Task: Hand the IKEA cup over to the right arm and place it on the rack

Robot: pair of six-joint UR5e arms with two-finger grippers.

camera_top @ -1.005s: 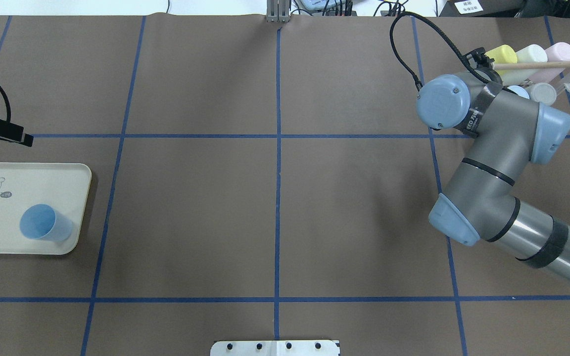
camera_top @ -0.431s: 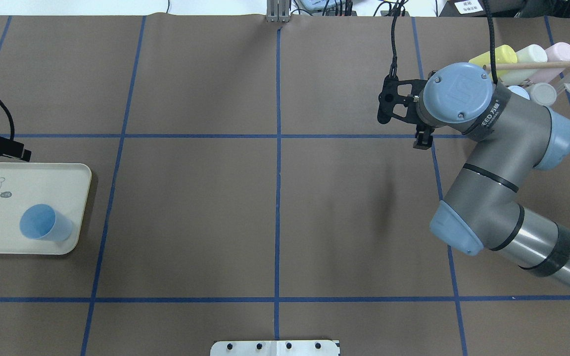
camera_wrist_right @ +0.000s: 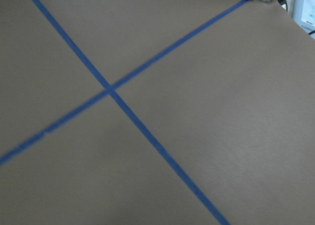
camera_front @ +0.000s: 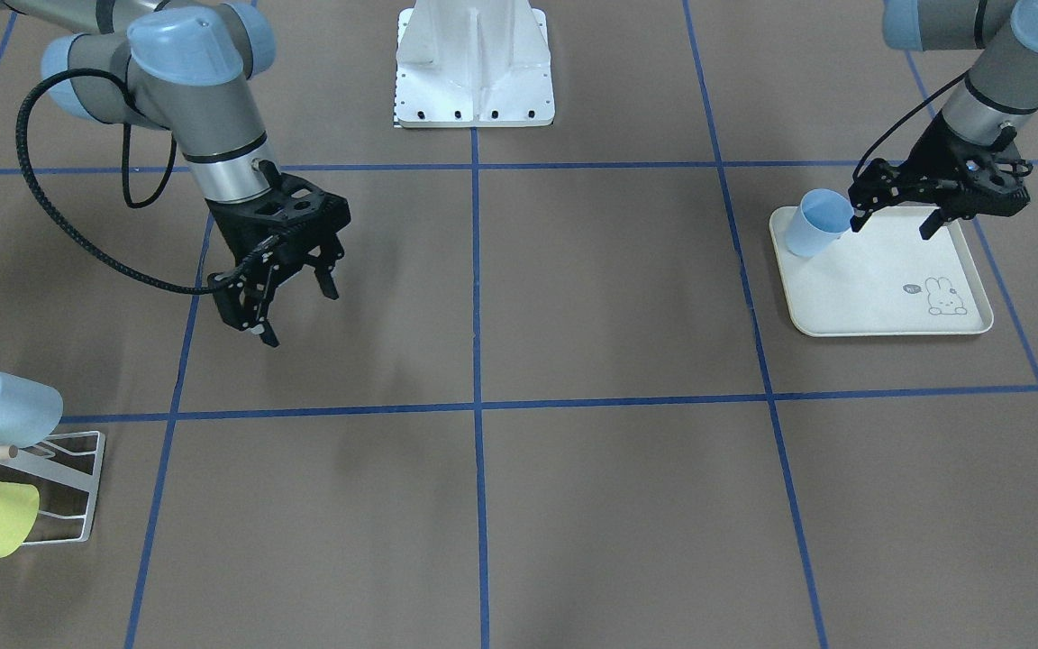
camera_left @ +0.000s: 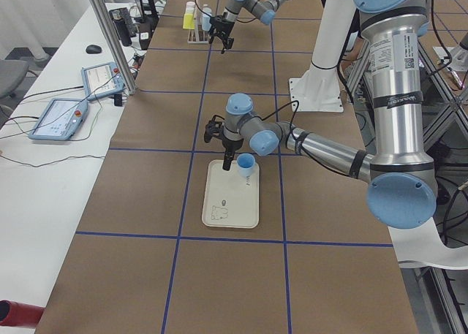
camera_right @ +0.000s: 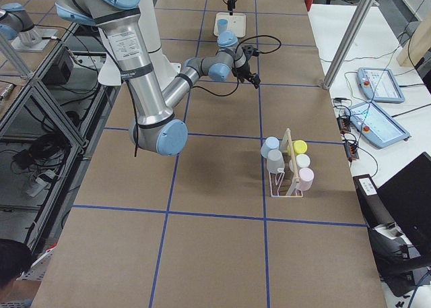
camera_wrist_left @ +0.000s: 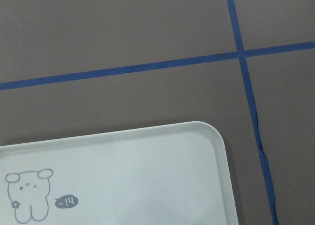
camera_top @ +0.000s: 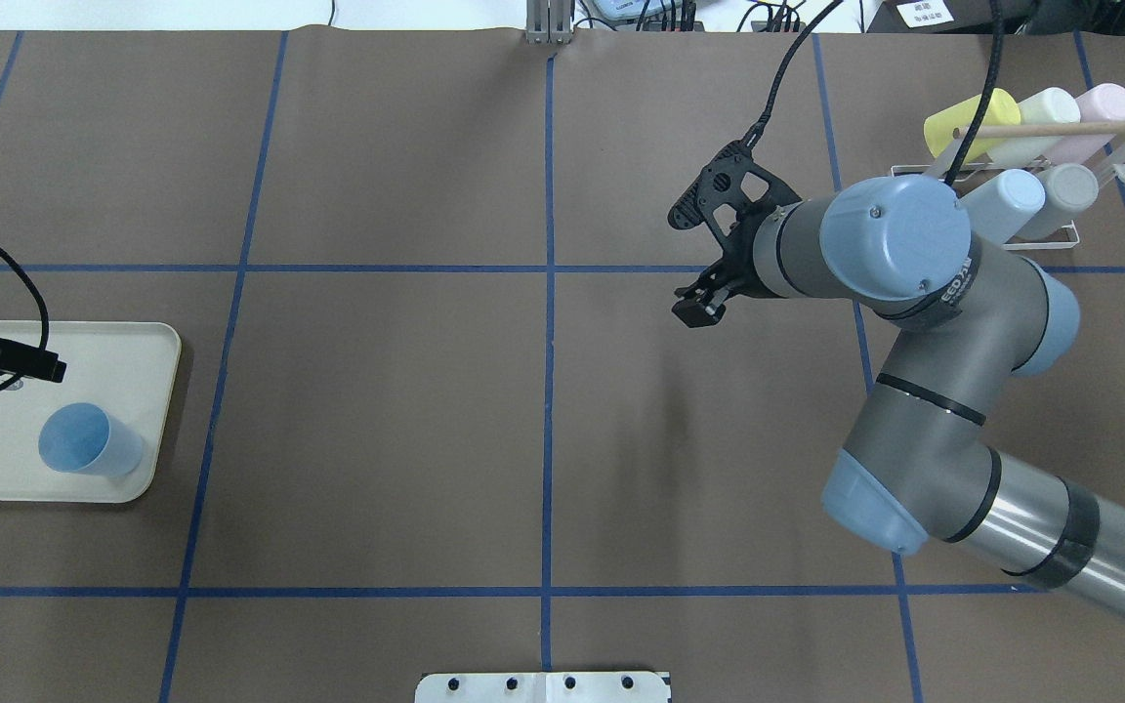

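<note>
"Brown paper with a blue tape grid covers the whole table point(camera_top: 377, 439). Where on it does the cup sit?"

"On the cream tray point(camera_front: 879, 297) at the robot's left end. The blue cup point(camera_front: 818, 233) stands upright, mouth up, in the tray corner nearest the table's middle and the robot's base."

"And the left gripper point(camera_front: 894, 228)?"

"It hangs over the same tray, fingers spread wide, nothing between them. The cup is not in the gap — it lies off to one side, toward the table's middle and the robot, just beside one fingertip. Whether that fingertip touches the rim I cannot tell."

"So which way would it have to go?"

"Sideways toward the cup, I'd judge, and perhaps down, until the cup's wall sits between the fingers. The cup's long axis is vertical, so a grip across its side looks the natural one."

"What about the right gripper point(camera_front: 295, 317)?"

"Open too, and empty. It points down over bare paper on the other half — well apart from the cup, and some way from the rack point(camera_top: 1061, 128), which carries several cups. The left gripper is by far the nearer, so the pick-up should fall to it, and the hand-over is not yet begun."
</note>
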